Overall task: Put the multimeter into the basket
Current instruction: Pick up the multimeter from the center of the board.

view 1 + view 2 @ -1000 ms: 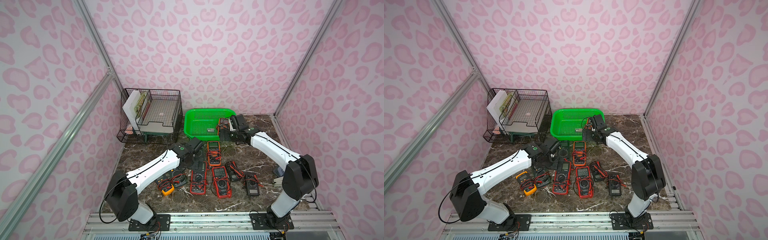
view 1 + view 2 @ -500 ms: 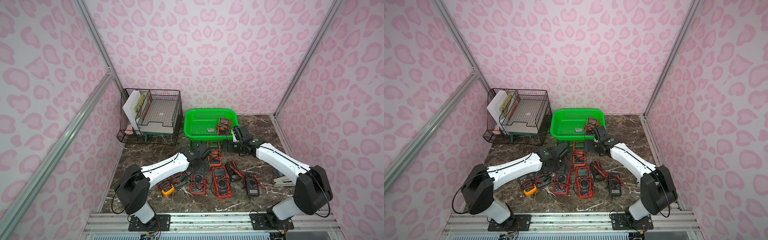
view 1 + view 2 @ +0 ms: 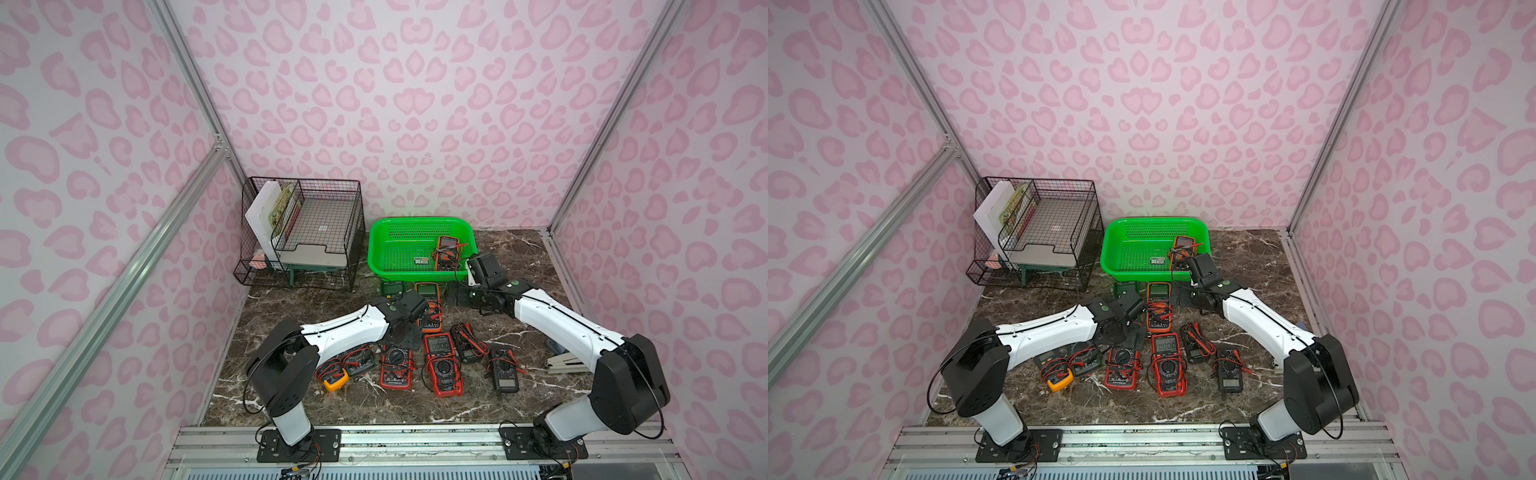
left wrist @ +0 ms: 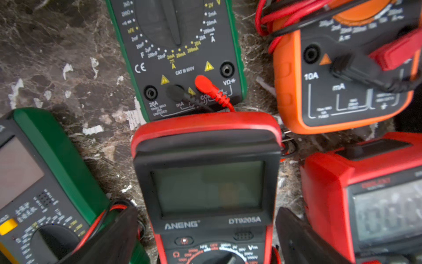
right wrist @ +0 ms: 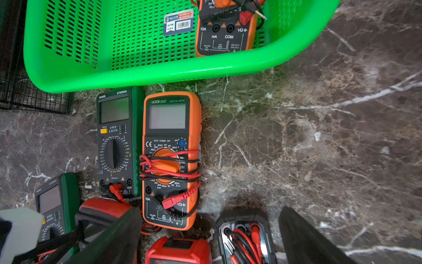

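Observation:
The green basket (image 3: 415,222) (image 3: 1154,222) (image 5: 159,70) stands at the back of the table. An orange multimeter (image 3: 446,253) (image 5: 225,29) lies in its right end. My left gripper (image 3: 409,334) (image 4: 206,228) is open and low over a red ANENG multimeter (image 3: 397,365) (image 4: 205,189). Its fingers (image 4: 114,235) stand on either side of the meter, apart from it. My right gripper (image 3: 459,297) (image 5: 210,228) is open and empty, in front of the basket, above the marble.
Several more multimeters lie in front of the basket: an orange one (image 3: 428,307) (image 5: 170,160), two green ones (image 3: 392,289) (image 5: 116,141), a red one (image 3: 442,365), two black ones (image 3: 503,370), a yellow one (image 3: 334,380). A black wire rack (image 3: 307,232) stands back left.
My right gripper has drawn back from over the basket to the table in front of it, leaving the orange multimeter inside. My left gripper has moved to the red multimeter.

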Robot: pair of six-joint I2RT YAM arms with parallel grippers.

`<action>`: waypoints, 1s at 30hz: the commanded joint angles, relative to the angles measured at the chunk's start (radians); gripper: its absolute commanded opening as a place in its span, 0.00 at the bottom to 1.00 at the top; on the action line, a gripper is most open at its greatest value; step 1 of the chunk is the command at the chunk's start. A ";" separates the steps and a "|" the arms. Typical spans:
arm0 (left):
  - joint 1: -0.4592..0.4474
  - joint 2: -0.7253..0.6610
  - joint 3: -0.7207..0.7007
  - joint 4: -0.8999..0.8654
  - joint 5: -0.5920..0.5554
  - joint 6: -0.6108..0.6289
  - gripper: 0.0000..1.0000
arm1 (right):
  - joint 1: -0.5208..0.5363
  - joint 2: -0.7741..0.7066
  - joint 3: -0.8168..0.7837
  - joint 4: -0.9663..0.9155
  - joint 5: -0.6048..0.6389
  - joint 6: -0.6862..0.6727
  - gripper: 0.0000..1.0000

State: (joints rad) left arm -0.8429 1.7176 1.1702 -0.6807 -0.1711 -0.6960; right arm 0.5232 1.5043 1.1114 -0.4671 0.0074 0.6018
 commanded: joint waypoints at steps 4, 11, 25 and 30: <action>-0.002 0.018 -0.018 0.001 -0.018 -0.013 0.98 | 0.001 -0.001 -0.001 0.005 0.011 0.007 0.99; -0.007 0.038 -0.028 0.025 -0.006 -0.011 0.98 | 0.002 -0.004 0.001 -0.005 0.016 0.003 0.99; -0.022 -0.015 0.032 -0.052 -0.082 -0.016 0.98 | 0.001 0.002 0.003 0.005 0.010 0.001 0.99; -0.024 -0.009 0.028 -0.051 -0.076 -0.023 0.99 | 0.002 0.009 0.009 0.005 0.011 -0.002 0.99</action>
State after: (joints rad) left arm -0.8654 1.7077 1.1965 -0.7116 -0.2333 -0.7074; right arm 0.5236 1.5101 1.1107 -0.4675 0.0143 0.6006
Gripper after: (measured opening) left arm 0.985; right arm 0.991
